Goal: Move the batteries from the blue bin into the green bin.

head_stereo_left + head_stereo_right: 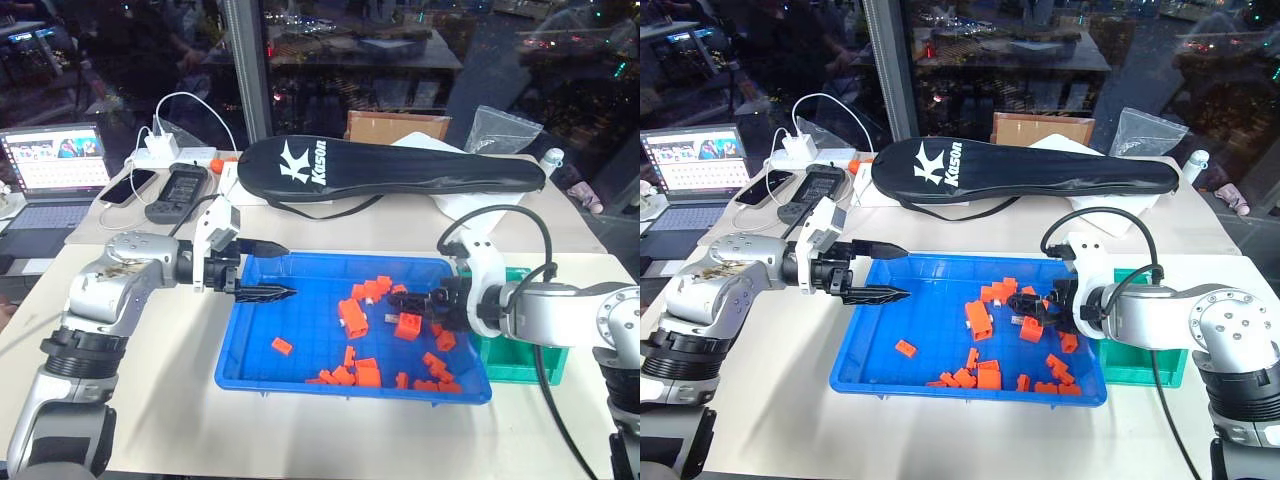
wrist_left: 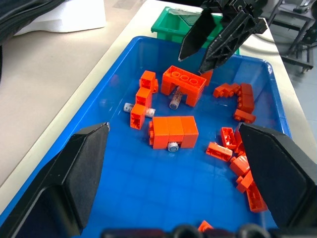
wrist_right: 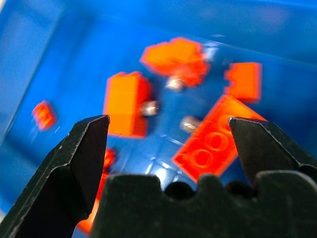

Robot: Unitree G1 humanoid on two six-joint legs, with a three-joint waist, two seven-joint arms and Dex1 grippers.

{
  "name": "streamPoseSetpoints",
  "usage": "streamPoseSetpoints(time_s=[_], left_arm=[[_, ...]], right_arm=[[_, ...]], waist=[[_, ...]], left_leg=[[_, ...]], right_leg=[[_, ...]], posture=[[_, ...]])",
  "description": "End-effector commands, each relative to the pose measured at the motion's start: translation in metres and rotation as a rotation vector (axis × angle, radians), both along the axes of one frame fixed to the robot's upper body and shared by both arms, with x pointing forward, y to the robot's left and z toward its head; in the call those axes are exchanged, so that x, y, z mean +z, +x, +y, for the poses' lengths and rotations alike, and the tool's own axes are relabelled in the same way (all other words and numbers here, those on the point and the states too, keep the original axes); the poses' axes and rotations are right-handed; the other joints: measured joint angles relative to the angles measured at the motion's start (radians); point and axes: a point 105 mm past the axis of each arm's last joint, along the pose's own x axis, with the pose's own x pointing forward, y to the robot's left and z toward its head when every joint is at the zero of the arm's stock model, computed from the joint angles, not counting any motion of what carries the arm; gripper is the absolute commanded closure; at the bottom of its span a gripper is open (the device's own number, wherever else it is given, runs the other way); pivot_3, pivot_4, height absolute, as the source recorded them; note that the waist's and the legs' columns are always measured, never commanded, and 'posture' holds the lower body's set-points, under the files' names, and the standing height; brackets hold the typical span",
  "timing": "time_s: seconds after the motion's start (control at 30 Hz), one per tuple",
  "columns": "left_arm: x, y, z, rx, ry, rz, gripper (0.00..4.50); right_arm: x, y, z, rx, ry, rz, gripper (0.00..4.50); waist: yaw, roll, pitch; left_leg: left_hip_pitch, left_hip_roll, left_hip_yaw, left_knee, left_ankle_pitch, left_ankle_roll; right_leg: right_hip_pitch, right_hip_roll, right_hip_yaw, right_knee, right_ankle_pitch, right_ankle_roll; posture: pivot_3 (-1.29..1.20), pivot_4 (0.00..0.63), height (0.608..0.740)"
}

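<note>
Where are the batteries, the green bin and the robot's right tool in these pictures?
battery [image 2: 173, 146], left wrist view: its round end, poking from under an orange block.
battery [image 2: 129, 106], left wrist view: its pale end beside the blocks.
green bin [image 1: 520, 362], left eye view: its outer wall.
right tool [image 1: 418, 297], left eye view: between its open fingertips.

The blue bin [image 1: 255, 330], a shallow bright-blue tray with a gridded floor, lies flat on the counter; just beside its right end stands the smaller, deeper green bin [image 1: 520, 362]. Three small silvery-grey batteries [image 2: 173, 146] lie on their sides on the blue floor among scattered orange blocks, each touching or just beside a block.
</note>
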Motion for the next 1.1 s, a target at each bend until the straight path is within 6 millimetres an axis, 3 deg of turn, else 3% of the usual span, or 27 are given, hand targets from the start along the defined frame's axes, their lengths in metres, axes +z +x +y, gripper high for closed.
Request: streamPoseSetpoints(time_s=[0.03,0.2,0.7,0.73,0.93,0.97,1.0,1.1], left_arm=[[0.016,0.001,0.0,-0.003,-0.022,-0.062,0.0],[0.016,0.0,0.0,-0.002,-0.019,-0.067,0.0],[0.018,-0.002,0.001,0.018,-0.001,-0.082,0.0],[0.018,-0.002,0.001,0.019,-0.001,-0.083,0.0],[0.021,0.0,0.001,0.033,-0.006,-0.098,0.0],[0.021,0.001,0.001,0.033,-0.005,-0.099,0.0],[0.02,0.001,0.001,0.034,-0.003,-0.1,0.0],[0.017,0.003,0.001,0.039,0.006,-0.101,0.0]], right_arm=[[0.013,0.004,0.002,-0.069,0.003,-0.06,0.06],[0.009,0.005,0.002,-0.099,-0.049,-0.053,0.06],[-0.03,0.001,0.012,-0.076,-0.175,0.088,0.06],[-0.032,0.001,0.011,-0.078,-0.183,0.094,0.56],[-0.038,0.003,0.006,-0.085,-0.238,0.107,2.29],[-0.036,0.005,0.004,-0.081,-0.257,0.09,2.78],[-0.035,0.007,0.003,-0.078,-0.271,0.077,3.02],[-0.026,0.009,0.0,-0.051,-0.302,0.047,3.03]], waist=[[-0.003,0.0,0.0],[0.0,0.0,0.0],[0.002,0.0,0.0],[0.002,0.0,0.0],[0.002,0.0,0.0],[0.002,0.0,0.0],[0.002,0.0,0.0],[0.003,0.0,0.0]], left_leg=[[0.0,0.0,0.0,0.0,0.0,0.001],[0.0,0.0,0.0,0.0,0.001,0.001],[-0.001,0.0,0.0,0.0,0.001,0.001],[-0.001,0.0,0.0,0.0,0.001,0.001],[-0.001,0.0,0.0,0.0,0.001,0.001],[-0.001,0.0,0.0,0.0,0.001,0.001],[-0.001,0.0,0.0,0.0,0.001,0.001],[-0.001,0.0,0.0,0.0,0.001,0.001]], right_leg=[[0.0,0.0,0.0,0.0,0.0,0.0],[0.0,0.0,0.0,0.001,0.0,-0.001],[-0.001,0.0,0.0,0.0,0.0,-0.001],[-0.001,0.0,0.0,0.0,0.0,-0.001],[-0.001,0.0,0.0,0.0,0.0,-0.001],[-0.001,0.0,0.0,0.0,0.0,-0.001],[-0.001,0.0,0.0,0.0,0.0,-0.001],[-0.001,0.0,0.0,0.0,0.0,-0.001]], posture=[[0.0,0.15,0.74],[0.0,0.15,0.74],[0.0,0.15,0.74],[0.0,0.15,0.74],[0.0,0.15,0.74],[0.0,0.15,0.74],[0.0,0.15,0.74],[0.0,0.15,0.74]])
